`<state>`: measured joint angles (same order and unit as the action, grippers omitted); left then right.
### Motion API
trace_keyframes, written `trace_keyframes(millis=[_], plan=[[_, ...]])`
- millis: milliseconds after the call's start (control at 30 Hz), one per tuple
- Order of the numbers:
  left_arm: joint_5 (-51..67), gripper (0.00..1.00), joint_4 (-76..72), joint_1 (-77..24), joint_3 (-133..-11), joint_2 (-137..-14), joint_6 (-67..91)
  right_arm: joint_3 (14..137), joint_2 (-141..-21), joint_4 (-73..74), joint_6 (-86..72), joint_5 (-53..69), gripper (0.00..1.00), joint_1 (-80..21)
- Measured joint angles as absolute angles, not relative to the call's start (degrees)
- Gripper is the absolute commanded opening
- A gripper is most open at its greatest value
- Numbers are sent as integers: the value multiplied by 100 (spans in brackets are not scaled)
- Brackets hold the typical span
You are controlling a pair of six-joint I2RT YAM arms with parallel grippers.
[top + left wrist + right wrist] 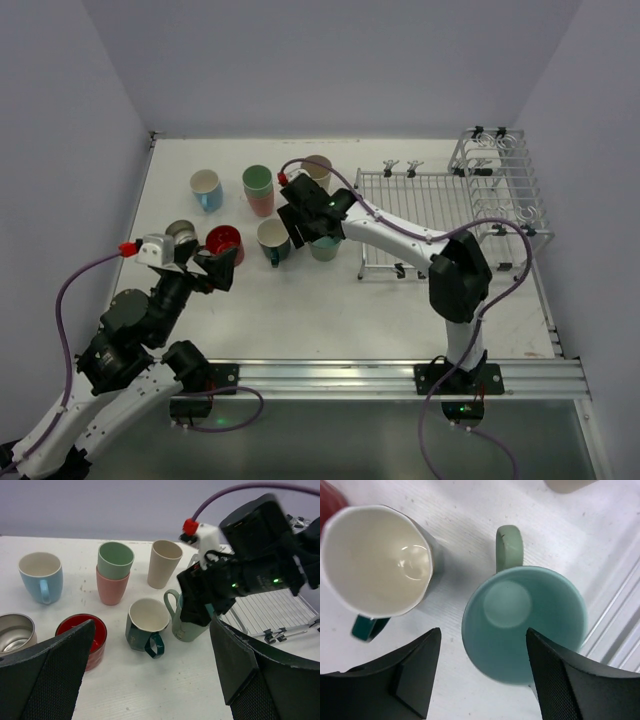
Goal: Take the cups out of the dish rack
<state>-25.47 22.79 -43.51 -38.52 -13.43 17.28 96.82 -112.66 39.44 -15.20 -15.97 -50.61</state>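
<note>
— Right hand [483,632]?
— Spread, one finger outside the sage green mug [520,625], the other over its opening. The mug stands upright on the worktop [330,310], just beside the dark teal mug [375,560].
— Left hand [152,627]?
— Spread wide, holding nothing, near the red cup [82,640].
— The dish rack [440,205]?
— Near the sage green mug, on its right.

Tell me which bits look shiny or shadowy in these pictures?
Right wrist: a ring of glare shines inside the dark teal mug, with soft shadow beside it. Left wrist: the metal cup gleams. Top external: even light, faint shadows on the table.
</note>
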Motion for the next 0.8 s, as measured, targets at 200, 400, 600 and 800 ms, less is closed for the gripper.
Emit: trace_keyframes(millis=[200,400,600,800], plan=[[-2648,100,2279,-4351,-3852,-1409,1728,9096,-9883,3697,-1601,-1592,95,-5063],[-2668,100,2285,-4351,-3863,-1796,1693,8082,-7918,3275,-1559,-1546,99,-5063],[-2475,100,2316,-4351,-4167,-2137,1688,6777,-5398,2740,-1562,-1527,99,-5063],[-2217,100,2281,-4351,-4897,-2388,1688,6110,-2917,2342,-1647,-1533,99,-5063]])
